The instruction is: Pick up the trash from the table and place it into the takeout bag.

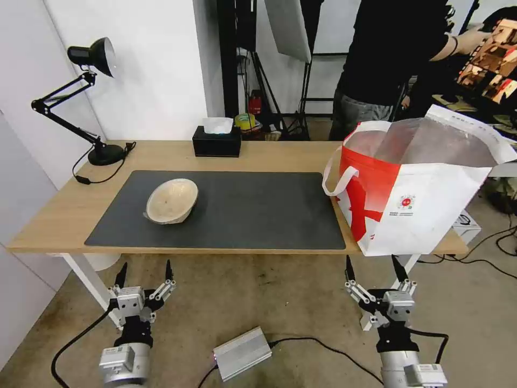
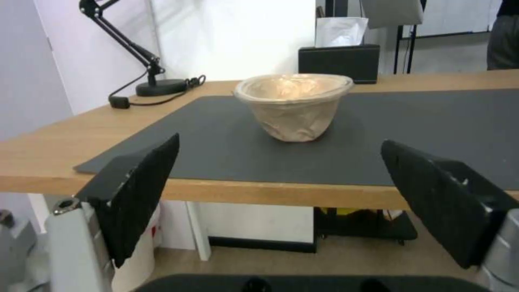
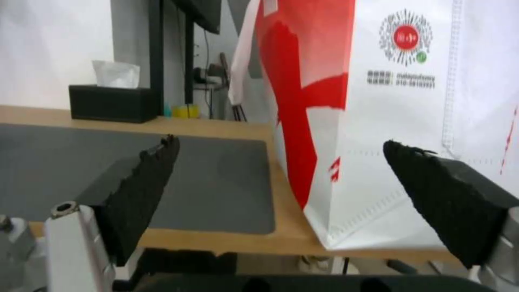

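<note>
One piece of trash, a beige bowl [image 1: 171, 201] [image 2: 293, 104], sits tilted on the left part of the dark grey mat [image 1: 253, 213] of the light-wood table [image 1: 64, 215]. The red-and-white takeout bag [image 1: 414, 205] [image 3: 389, 121] stands open at the table's right end, its foil lining showing. My left gripper [image 1: 144, 269] [image 2: 278, 166] hangs open below the front edge, in line with the bowl. Below the bag's front corner, my right gripper [image 1: 373, 264] [image 3: 278, 166] is open too. Both hold nothing.
A black tissue box [image 1: 217, 141] and a black desk lamp [image 1: 91, 102] stand along the table's far edge. A silver box [image 1: 242, 353] with cables lies on the floor between my arms. A person stands behind the bag.
</note>
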You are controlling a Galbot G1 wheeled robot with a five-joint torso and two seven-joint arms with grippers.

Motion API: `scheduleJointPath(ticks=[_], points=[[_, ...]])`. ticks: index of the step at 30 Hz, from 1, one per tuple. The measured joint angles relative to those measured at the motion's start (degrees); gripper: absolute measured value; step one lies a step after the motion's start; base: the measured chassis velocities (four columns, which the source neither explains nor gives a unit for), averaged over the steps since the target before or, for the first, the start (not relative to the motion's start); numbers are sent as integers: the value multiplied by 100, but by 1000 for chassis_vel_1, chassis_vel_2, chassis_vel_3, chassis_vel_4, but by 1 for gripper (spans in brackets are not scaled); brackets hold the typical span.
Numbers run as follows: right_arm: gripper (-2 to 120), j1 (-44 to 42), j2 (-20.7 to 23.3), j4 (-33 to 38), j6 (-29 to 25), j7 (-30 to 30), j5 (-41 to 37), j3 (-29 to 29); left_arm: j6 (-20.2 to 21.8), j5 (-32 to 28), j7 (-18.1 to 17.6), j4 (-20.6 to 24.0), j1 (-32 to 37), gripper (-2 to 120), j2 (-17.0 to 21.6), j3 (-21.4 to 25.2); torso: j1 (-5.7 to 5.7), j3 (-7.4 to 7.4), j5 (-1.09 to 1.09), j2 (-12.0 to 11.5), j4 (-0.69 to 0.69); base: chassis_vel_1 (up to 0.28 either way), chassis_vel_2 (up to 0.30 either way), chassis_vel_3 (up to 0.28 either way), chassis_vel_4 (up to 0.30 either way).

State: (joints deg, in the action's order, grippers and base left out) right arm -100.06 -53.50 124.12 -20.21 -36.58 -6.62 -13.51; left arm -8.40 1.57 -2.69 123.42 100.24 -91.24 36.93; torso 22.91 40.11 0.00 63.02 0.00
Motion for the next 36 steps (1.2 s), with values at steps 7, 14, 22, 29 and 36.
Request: scheduleJointPath(ticks=[7, 14, 22, 29, 36], points=[[94, -11, -39, -49, -40, -11, 45, 34, -1, -1, -1, 3, 3, 100, 0, -1, 0, 0, 0, 0, 0, 0, 0, 0, 0], [92, 8, -23, -42, -40, -10, 47, 37, -2, -1, -1, 29, 16, 100, 2, -11, 0, 0, 0, 0, 0, 0, 0, 0, 0], [92, 36, -23, -40, -34, -6, 47, 40, -36, -14, 2, 194, 84, 100, 11, -11, 0, 0, 0, 0, 0, 0, 0, 0, 0], [92, 87, -23, 2, -17, -4, 47, 42, -43, 17, 18, 443, 205, 100, 30, 18, 0, 0, 0, 0, 0, 0, 0, 0, 0], [92, 155, -36, 9, -7, 1, 43, 58, -136, 208, 28, 797, 353, 100, 79, 134, 0, 0, 0, 0, 0, 0, 0, 0, 0]])
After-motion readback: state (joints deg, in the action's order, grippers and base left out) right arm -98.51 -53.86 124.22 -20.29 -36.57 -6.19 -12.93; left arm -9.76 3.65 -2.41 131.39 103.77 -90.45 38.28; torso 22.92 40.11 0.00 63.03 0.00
